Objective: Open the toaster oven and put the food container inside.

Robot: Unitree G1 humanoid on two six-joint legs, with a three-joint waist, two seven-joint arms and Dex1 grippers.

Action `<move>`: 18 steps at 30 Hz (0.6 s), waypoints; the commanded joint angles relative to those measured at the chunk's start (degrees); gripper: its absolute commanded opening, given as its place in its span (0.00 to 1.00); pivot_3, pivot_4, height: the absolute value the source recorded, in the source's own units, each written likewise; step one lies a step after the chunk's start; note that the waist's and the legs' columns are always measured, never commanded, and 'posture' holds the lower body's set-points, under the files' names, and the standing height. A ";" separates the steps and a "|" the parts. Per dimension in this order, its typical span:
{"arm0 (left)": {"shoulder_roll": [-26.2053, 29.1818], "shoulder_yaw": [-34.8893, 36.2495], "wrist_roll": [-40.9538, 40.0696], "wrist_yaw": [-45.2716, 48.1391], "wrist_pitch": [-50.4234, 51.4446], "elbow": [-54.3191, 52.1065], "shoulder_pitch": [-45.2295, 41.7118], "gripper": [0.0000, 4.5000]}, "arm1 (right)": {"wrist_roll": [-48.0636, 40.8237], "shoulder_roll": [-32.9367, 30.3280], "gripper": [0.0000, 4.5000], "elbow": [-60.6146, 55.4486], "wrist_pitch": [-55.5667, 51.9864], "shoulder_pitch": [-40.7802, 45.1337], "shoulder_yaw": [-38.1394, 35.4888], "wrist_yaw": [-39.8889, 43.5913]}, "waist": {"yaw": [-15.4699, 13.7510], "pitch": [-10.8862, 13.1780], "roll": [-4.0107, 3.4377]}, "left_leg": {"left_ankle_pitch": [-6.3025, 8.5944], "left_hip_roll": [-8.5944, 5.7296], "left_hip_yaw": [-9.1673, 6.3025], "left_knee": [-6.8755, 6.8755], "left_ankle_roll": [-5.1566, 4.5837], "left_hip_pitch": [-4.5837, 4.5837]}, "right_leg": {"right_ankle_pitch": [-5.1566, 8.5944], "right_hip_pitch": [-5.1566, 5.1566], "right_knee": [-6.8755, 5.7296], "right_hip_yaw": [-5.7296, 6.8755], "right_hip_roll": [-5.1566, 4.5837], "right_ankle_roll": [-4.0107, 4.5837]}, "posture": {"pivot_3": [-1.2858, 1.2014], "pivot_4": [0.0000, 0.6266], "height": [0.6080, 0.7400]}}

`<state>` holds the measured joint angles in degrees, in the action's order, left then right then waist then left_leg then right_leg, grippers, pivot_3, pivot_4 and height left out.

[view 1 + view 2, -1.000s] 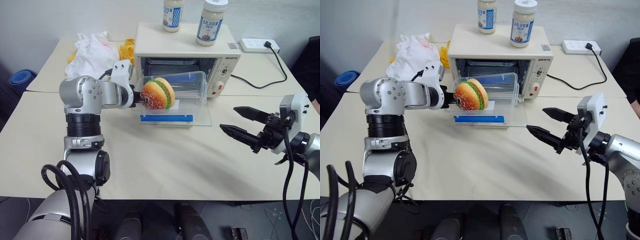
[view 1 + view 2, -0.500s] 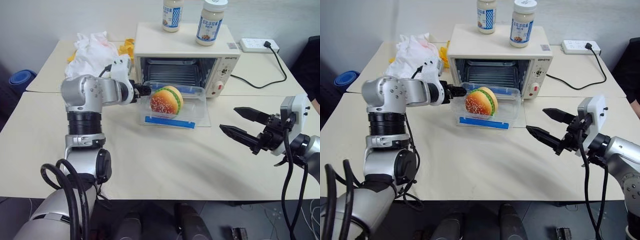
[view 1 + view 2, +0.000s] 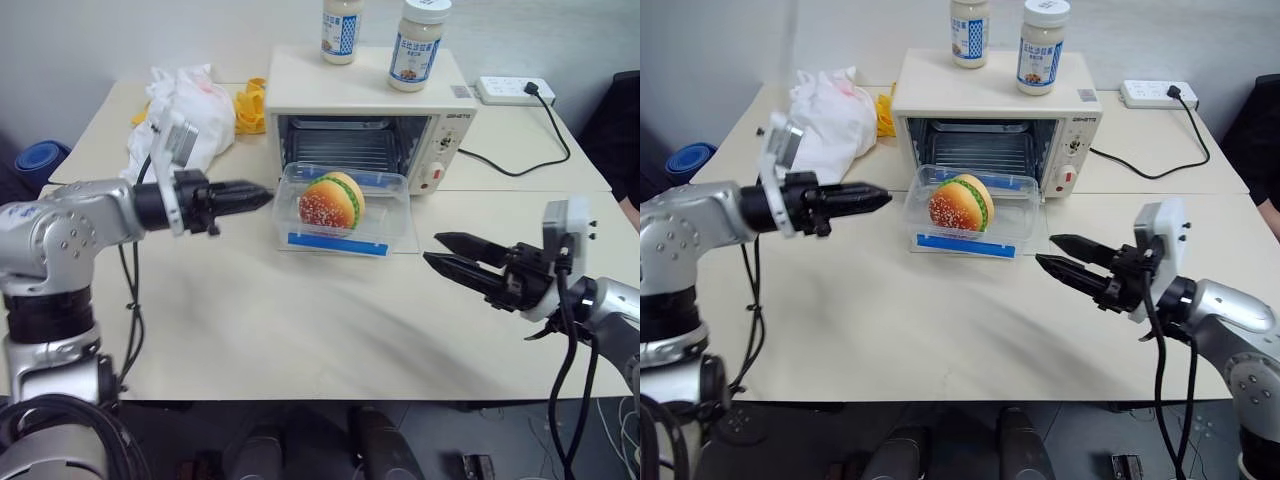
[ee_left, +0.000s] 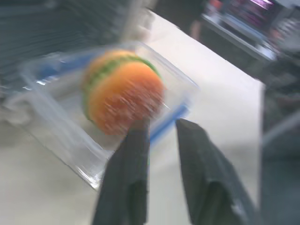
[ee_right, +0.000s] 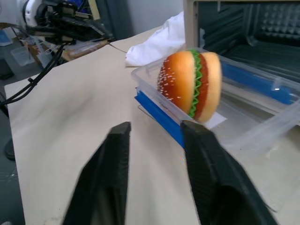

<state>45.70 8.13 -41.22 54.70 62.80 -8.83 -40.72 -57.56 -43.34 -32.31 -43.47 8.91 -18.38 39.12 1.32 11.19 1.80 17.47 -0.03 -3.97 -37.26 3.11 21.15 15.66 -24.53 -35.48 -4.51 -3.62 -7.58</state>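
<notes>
Two jars (image 3: 342,30) atop toaster oven (image 3: 367,95); food container (image 3: 346,208) on its lowered door.

The cream-white boxy toaster oven (image 3: 370,105) is seen from above by both head cameras, while the clear plastic food container (image 5: 220,101) is viewed closely by both wrist cameras.

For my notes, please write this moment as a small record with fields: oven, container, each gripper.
toaster oven: door down, cavity open
food container: on the lowered door, not yet inside the cavity
left gripper: fingers nearly together, empty, just left of the container
right gripper: fingers apart, empty, right of the container
</notes>
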 commanded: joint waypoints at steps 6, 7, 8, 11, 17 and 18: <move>-4.79 -16.39 14.99 0.48 -19.88 0.28 1.22 0.00 | 15.72 4.32 0.01 5.56 2.97 7.64 16.48 -4.48 | -0.71 0.00 0.00 | 0.01 -0.05 0.01 -0.08 -0.07 0.07 | -0.03 0.00 0.03 -0.03 -0.01 -0.04 | 0.52 0.24 1.00; -7.06 -17.37 16.74 -2.22 -20.22 1.65 0.06 0.00 | 19.31 5.28 0.01 7.80 3.14 9.60 19.17 -6.23 | -0.79 0.00 0.01 | 0.01 -0.05 0.01 -0.08 -0.08 0.06 | -0.03 0.00 0.03 -0.03 0.00 -0.04 | 0.52 0.24 1.00; -9.05 -17.98 17.67 -4.04 -20.31 2.34 -0.74 0.00 | 22.59 6.42 0.01 10.05 3.61 11.71 21.33 -7.95 | -0.87 0.00 0.01 | 0.01 -0.05 0.01 -0.07 -0.08 0.07 | -0.03 -0.02 0.02 -0.03 0.01 -0.05 | 0.52 0.24 1.00; -13.18 -19.12 20.17 -7.19 -21.30 2.95 -1.76 0.00 | 26.43 10.95 0.01 14.92 2.92 17.09 22.56 -12.11 | -0.53 0.00 0.01 | 0.00 -0.04 0.06 -0.12 -0.10 0.13 | -0.05 -0.13 -0.08 -0.09 0.01 -0.09 | 0.52 0.24 1.00; -19.84 -18.48 25.83 -17.33 -21.99 8.02 -4.52 0.00 | 32.61 15.07 0.01 21.24 6.16 22.09 23.01 -13.92 | -0.31 0.00 0.00 | 0.00 -0.01 0.06 -0.03 -0.12 0.17 | -0.04 -0.25 -0.10 -0.07 0.02 -0.06 | 0.52 0.24 1.00; -20.89 -18.18 26.65 -18.90 -22.44 9.19 -5.09 0.00 | 33.77 15.93 0.01 22.95 6.95 23.17 22.95 -14.47 | -0.25 0.00 0.00 | 0.00 -0.03 0.07 -0.07 -0.12 0.15 | -0.05 -0.23 -0.12 -0.08 0.01 -0.08 | 0.52 0.24 1.00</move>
<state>25.68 -11.45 -15.99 38.51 41.69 0.06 -44.14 -25.57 -28.15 -10.38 -38.96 30.32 5.18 25.82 1.07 11.19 1.80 17.46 -0.07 -3.90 -37.36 2.98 21.31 15.61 -24.75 -35.61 -4.59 -3.62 -7.67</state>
